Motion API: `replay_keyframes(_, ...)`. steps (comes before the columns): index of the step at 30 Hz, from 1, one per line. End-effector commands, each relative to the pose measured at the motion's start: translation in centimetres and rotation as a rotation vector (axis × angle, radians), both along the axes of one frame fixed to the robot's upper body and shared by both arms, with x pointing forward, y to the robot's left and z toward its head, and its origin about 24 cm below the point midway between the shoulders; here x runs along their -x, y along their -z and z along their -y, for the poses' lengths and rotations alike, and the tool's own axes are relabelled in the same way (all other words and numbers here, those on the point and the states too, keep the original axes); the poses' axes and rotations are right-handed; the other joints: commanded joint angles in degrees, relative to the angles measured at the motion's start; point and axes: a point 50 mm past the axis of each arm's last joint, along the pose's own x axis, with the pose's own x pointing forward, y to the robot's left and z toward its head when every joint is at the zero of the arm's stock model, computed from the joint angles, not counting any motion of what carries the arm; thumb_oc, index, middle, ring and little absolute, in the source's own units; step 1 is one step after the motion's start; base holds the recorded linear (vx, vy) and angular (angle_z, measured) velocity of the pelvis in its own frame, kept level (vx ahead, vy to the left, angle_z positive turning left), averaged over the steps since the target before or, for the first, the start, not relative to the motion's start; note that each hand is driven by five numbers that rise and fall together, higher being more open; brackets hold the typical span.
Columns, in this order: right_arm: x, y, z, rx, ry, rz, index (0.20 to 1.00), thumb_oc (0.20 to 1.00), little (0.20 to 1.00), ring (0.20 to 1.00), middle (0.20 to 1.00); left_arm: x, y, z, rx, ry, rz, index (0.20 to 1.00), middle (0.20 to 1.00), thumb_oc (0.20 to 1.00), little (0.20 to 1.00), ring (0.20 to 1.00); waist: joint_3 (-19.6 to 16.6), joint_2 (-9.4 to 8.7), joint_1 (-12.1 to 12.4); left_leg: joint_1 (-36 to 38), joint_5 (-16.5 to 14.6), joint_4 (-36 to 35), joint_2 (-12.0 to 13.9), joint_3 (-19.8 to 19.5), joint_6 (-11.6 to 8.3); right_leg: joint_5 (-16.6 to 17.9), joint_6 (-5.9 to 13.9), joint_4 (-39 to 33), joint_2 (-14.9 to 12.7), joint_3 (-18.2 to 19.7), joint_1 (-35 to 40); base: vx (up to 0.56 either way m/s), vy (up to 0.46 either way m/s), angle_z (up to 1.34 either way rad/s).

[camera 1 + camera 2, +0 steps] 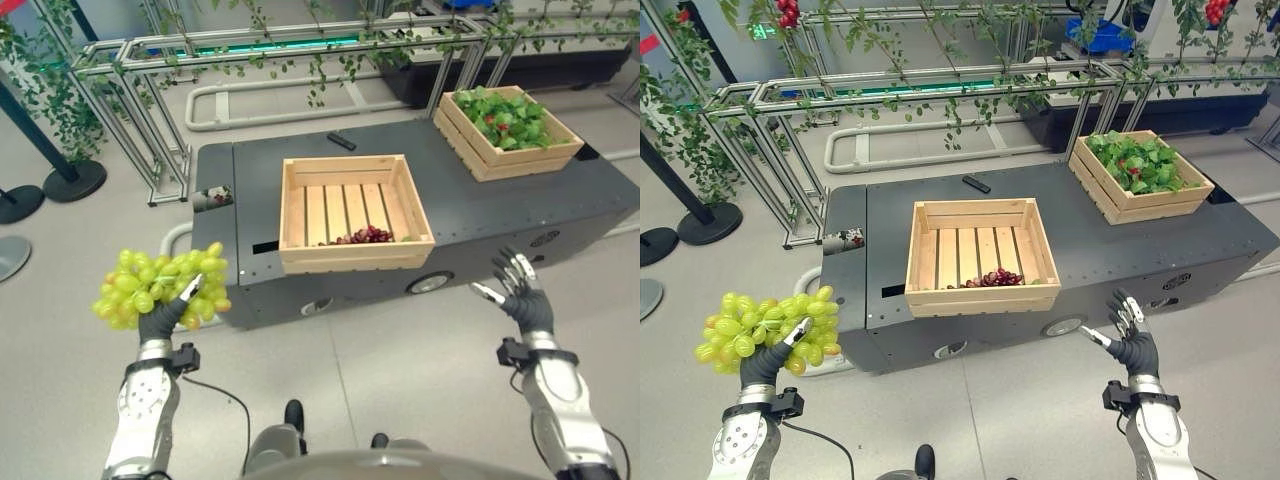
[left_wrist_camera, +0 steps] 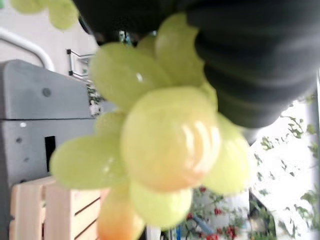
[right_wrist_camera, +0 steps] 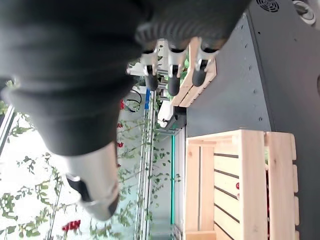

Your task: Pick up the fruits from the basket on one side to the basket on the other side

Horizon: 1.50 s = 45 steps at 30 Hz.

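Over on the robot's left, the left hand (image 1: 163, 318) was raised above the grey floor (image 1: 380, 370), beside the near left corner of the dark cart (image 1: 480, 205), with its fingers curled round a bunch of green grapes (image 1: 160, 286). The bunch sat on top of the hand and spread out to both sides of it; in the left wrist view the grapes (image 2: 165, 135) pressed close against the hand's dark cover, some of them tinged orange.

Next came the cart itself, a long dark platform. On its middle stood a wooden crate (image 1: 350, 212) with a slatted bottom, and a small cluster of dark red grapes (image 1: 362, 236) lay inside it against the near wall. A small black object (image 1: 341, 141) lay on the cart top behind this crate.

Further right, at the far right end of the cart, stood a second wooden crate (image 1: 1140, 176) heaped with green leaves and a few red fruits.

Lastly, the right hand (image 1: 1132, 340) hung in the air in front of the cart's near right side, holding nothing, its fingers spread and straight and the thumb held apart.
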Motion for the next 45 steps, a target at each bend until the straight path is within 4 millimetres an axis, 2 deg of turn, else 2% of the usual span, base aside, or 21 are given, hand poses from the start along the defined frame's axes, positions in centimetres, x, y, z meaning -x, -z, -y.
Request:
replay_keyframes(1, -2.1, -4.7, 0.5, 0.047, -0.002, 0.250, 1.000, 1.000, 1.000, 1.000, 1.000, -1.2, -3.3, -0.6, -0.091, 0.035, 0.149, 0.200, 0.200, 0.200, 0.200, 0.200, 2.06, -1.42, 1.70, -2.34, -4.37, 6.86, 3.38, 2.85, -0.76, -0.91, 4.27, -5.57, -2.55, -3.78, 3.57, -0.12, -0.141, 1.63)
replay_keyframes(3, -1.9, -5.2, 0.8, 0.059, 0.024, 0.276, 1.000, 1.000, 1.000, 1.000, 1.000, -1.4, -3.5, -0.4, -0.092, 0.051, 0.153, 0.200, 0.200, 0.200, 0.200, 0.200, 2.19, -1.21, 0.78, -3.76, -3.05, 6.46, 7.09, 12.83, -0.94, -0.91, 4.29, -5.85, -3.46, -9.34, 3.70, -0.13, -0.072, 1.08)
replay_keyframes(4, -1.9, -5.2, 0.8, 0.059, 0.024, 0.276, 1.000, 1.000, 1.000, 1.000, 1.000, -1.4, -3.5, -0.4, -0.092, 0.051, 0.153, 0.200, 0.200, 0.200, 0.200, 0.200, 2.17, -1.23, 0.77, -3.79, -3.10, 6.53, 7.08, 12.85, -0.94, -0.95, 4.29, -5.83, -3.48, -9.34, 3.70, -0.11, -0.039, 1.03)
replay_keyframes(6, -2.1, -5.4, 0.6, 0.079, 0.044, 0.292, 1.000, 1.000, 1.000, 1.000, 1.000, -1.8, -4.0, -0.3, -0.110, 0.060, 0.175, 0.200, 0.200, 0.200, 0.200, 0.200, 2.09, -1.53, 0.05, -3.36, -4.13, 8.76, 12.30, 23.51, -2.61, -1.16, 4.51, -6.50, -4.53, -15.93, 4.58, -0.13, -0.047, 1.54)
replay_keyframes(7, -2.2, -5.3, 0.5, 0.079, 0.042, 0.290, 1.000, 1.000, 1.000, 1.000, 1.000, -1.8, -4.1, -0.4, -0.112, 0.064, 0.181, 0.200, 0.200, 0.200, 0.200, 0.200, 1.99, -1.71, 0.27, -3.44, -4.46, 10.99, 13.13, 25.18, -2.62, -1.00, 4.26, -6.71, -4.88, -18.59, 5.08, -0.17, -0.003, 1.61)
replay_keyframes(11, -1.9, -5.2, 0.2, 0.063, 0.041, 0.292, 1.000, 1.000, 1.000, 1.000, 1.000, -1.8, -4.2, -0.8, -0.146, 0.067, 0.171, 0.200, 0.200, 0.200, 0.200, 0.200, 0.05, -3.01, 0.28, -2.54, -7.12, 14.33, 13.08, 33.79, -1.56, -0.81, 3.16, -6.79, -5.57, -25.46, 5.52, -0.08, 0.094, 1.60)
replay_keyframes(13, -2.2, -4.9, -0.4, 0.037, 0.032, 0.292, 1.000, 1.000, 1.000, 1.000, 1.000, -1.5, -3.8, -1.2, -0.191, 0.055, 0.143, 0.200, 0.200, 0.200, 0.200, 0.200, -1.06, -3.44, 1.62, -2.55, -9.62, 14.38, 11.38, 33.48, -0.43, 0.10, 3.59, -6.66, -6.45, -27.41, 5.63, 0.07, 0.248, 1.72)
replay_keyframes(16, -2.6, -4.5, -1.3, 0.014, 0.002, 0.283, 1.000, 1.000, 1.000, 1.000, 1.000, -1.2, -3.5, -1.4, -0.212, 0.046, 0.123, 0.200, 0.200, 0.200, 0.200, 0.200, -1.77, -3.77, 2.55, -1.64, -11.11, 11.18, 8.03, 30.19, 1.04, 1.22, 4.85, -4.43, -8.33, -28.62, 5.77, 0.16, 0.340, 1.12)
replay_keyframes(19, -4.1, -4.9, -3.6, -0.026, -0.066, 0.317, 1.000, 1.000, 1.000, 1.000, 1.000, -1.6, -4.5, -1.8, -0.245, 0.047, 0.154, 0.200, 0.200, 0.200, 0.200, 0.200, -1.04, -4.39, 4.53, 0.25, -16.46, 13.23, 2.54, 26.21, 5.07, 5.23, 8.62, 12.33, -16.61, -28.03, 3.38, 0.27, 0.535, 1.32)
replay_keyframes(21, -4.6, -5.3, -4.8, -0.028, -0.114, 0.338, 1.000, 1.000, 1.000, 1.000, 1.000, -1.8, -5.2, -1.4, -0.289, 0.070, 0.179, 0.200, 0.200, 0.200, 0.200, 0.200, -0.52, -3.98, 4.40, 2.19, -19.25, 13.15, -1.50, 23.23, 7.66, 6.91, 9.98, 22.86, -20.72, -23.84, 0.39, 0.34, 0.493, 1.30)
replay_keyframes(22, -4.8, -5.5, -5.4, -0.040, -0.131, 0.350, 1.000, 1.000, 1.000, 1.000, 1.000, -2.0, -5.1, -0.9, -0.296, 0.086, 0.177, 0.200, 0.200, 0.200, 0.200, 0.200, -0.19, -3.86, 3.85, 2.85, -19.57, 13.24, -2.69, 21.42, 8.20, 6.37, 9.95, 24.83, -19.27, -19.94, -1.79, 0.28, 0.401, 1.45)
replay_keyframes(23, -4.8, -5.8, -5.8, -0.035, -0.160, 0.359, 1.000, 1.000, 1.000, 1.000, 1.000, -2.1, -5.2, -0.4, -0.293, 0.107, 0.188, 0.200, 0.200, 0.200, 0.200, 0.200, 0.13, -2.96, 3.12, 3.96, -17.90, 11.26, -4.42, 16.68, 8.57, 4.51, 8.24, 24.40, -15.14, -13.09, -7.76, 0.16, 0.237, 1.45)
replay_keyframes(24, -4.8, -5.8, -5.8, -0.035, -0.160, 0.359, 1.000, 1.000, 1.000, 1.000, 1.000, -2.1, -5.2, -0.4, -0.293, 0.107, 0.187, 0.200, 0.200, 0.200, 0.200, 0.200, 0.10, -2.94, 3.07, 3.97, -17.92, 11.23, -4.42, 16.63, 8.55, 4.47, 8.23, 24.40, -15.14, -13.14, -7.73, 0.14, 0.170, 1.40)
replay_keyframes(27, -4.7, -6.7, -6.4, -0.018, -0.222, 0.395, 1.000, 1.000, 1.000, 1.000, 1.000, -2.3, -5.8, 0.1, -0.297, 0.141, 0.218, 0.200, 0.200, 0.200, 0.200, 0.200, 0.26, -2.80, 3.73, 5.28, -17.19, 8.80, -5.81, 8.95, 7.67, 3.32, 7.50, 18.20, -14.42, -10.65, -10.56, 0.15, -0.026, 1.33)
replay_keyframes(29, -4.7, -7.1, -6.6, -0.029, -0.236, 0.415, 1.000, 1.000, 1.000, 1.000, 1.000, -2.8, -6.2, 0.6, -0.297, 0.164, 0.239, 0.200, 0.200, 0.200, 0.200, 0.200, -0.17, -2.96, 2.84, 5.83, -16.53, 7.75, -7.34, 2.53, 7.18, 4.04, 8.04, 7.09, -12.22, -4.53, -11.40, 0.20, -0.085, 2.15)
replay_keyframes(31, -4.7, -7.6, -6.7, -0.013, -0.256, 0.432, 1.000, 1.000, 1.000, 1.000, 1.000, -3.1, -6.2, 1.1, -0.279, 0.186, 0.246, 0.200, 0.200, 0.200, 0.200, 0.200, -0.16, -3.22, 1.00, 6.92, -16.68, 7.60, -9.99, -4.99, 7.41, 5.02, 9.39, -0.32, -7.08, 10.00, -12.82, 0.27, -0.045, 2.16)
replay_keyframes(32, -4.8, -7.9, -6.6, 0.008, -0.267, 0.438, 1.000, 1.000, 1.000, 1.000, 1.000, -3.2, -6.2, 1.5, -0.267, 0.206, 0.251, 0.200, 0.200, 0.200, 0.200, 0.200, -0.06, -3.12, 0.76, 7.47, -16.52, 7.44, -11.27, -8.75, 7.61, 6.28, 9.86, -2.28, -6.04, 14.31, -13.67, 0.27, -0.032, 1.80)
replay_keyframes(36, -4.3, -8.9, -6.7, 0.026, -0.308, 0.480, 1.000, 1.000, 1.000, 1.000, 1.000, -3.1, -6.7, 2.4, -0.277, 0.274, 0.280, 0.200, 0.200, 0.200, 0.200, 0.200, -0.27, -4.00, -0.18, 9.47, -15.26, 6.34, -14.94, -19.74, 7.39, 8.19, 10.11, -2.12, -1.02, 21.70, -13.31, 0.24, -0.123, 2.33)
replay_keyframes(39, -3.6, -9.7, -6.7, 0.019, -0.345, 0.517, 1.000, 1.000, 1.000, 1.000, 1.000, -3.1, -7.2, 2.9, -0.300, 0.327, 0.305, 0.200, 0.200, 0.200, 0.200, 0.200, -1.15, -4.13, -0.89, 10.29, -14.49, 6.22, -15.72, -26.47, 5.79, 5.06, 8.24, 0.33, 3.69, 27.67, -10.88, 0.18, -0.179, 2.56)
replay_keyframes(41, -3.5, -10.0, -7.0, 0.033, -0.375, 0.527, 1.000, 1.000, 1.000, 1.000, 1.000, -2.8, -7.0, 3.0, -0.286, 0.324, 0.308, 0.200, 0.200, 0.200, 0.200, 0.200, -1.67, -4.24, -0.31, 10.43, -13.61, 5.05, -15.29, -29.70, 4.12, 4.28, 6.98, -0.54, 3.17, 24.82, -9.29, 0.09, -0.252, 2.13)
replay_keyframes(45, -4.1, -11.1, -7.1, 0.058, -0.380, 0.566, 1.000, 1.000, 1.000, 1.000, 1.000, -2.3, -6.9, 2.9, -0.184, 0.293, 0.319, 0.200, 0.200, 0.200, 0.200, 0.200, -2.06, -3.42, 3.21, 6.96, -10.70, 2.50, -12.08, -28.54, 1.16, 3.41, 5.10, -4.63, 1.88, 14.12, -5.96, 0.02, -0.317, 1.43)
